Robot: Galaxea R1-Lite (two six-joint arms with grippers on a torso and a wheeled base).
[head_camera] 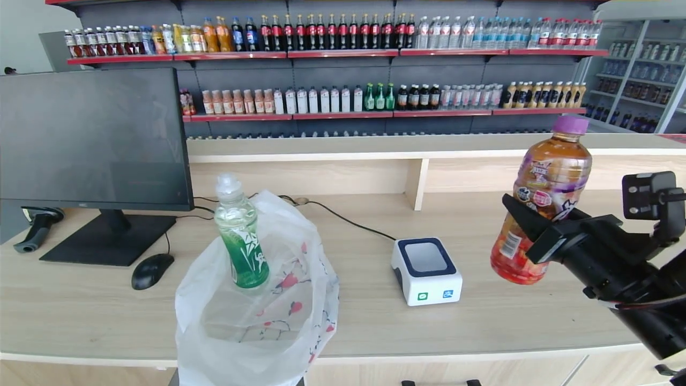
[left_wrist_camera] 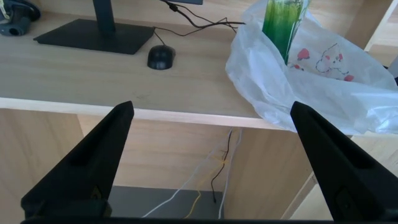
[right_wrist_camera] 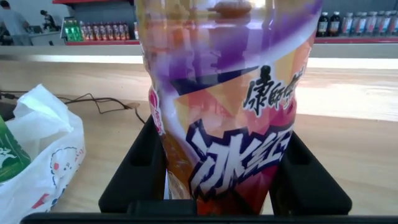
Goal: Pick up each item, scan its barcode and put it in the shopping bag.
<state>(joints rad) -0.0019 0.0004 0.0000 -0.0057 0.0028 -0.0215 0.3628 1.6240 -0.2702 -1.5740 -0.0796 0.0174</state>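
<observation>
Grips tilted purple-capped tea bottle (head_camera: 546,182) in right jaws at 3 o'clock; holds left jaws wide, with green bottle (head_camera: 244,252) upright in shopping bag (head_camera: 303,305) at 7 o'clock.

Head camera: set high, facing forward and down over the pale wooden counter (head_camera: 509,321). The red-railed drink shelves (head_camera: 343,53) lie far off at 12 o'clock.

Left wrist camera: low, just off the counter's front edge, looking across the top and beneath it. It shares with the head view the translucent white plastic shopping bag (head_camera: 257,321) at 7 o'clock and the black computer mouse (head_camera: 152,271) at 9.

Right wrist camera: hard up against the plastic bottle of orange tea with a purple cap (head_camera: 541,203) at 3 o'clock, facing the shelves. The bag (right_wrist_camera: 43,155) is shared here too.
</observation>
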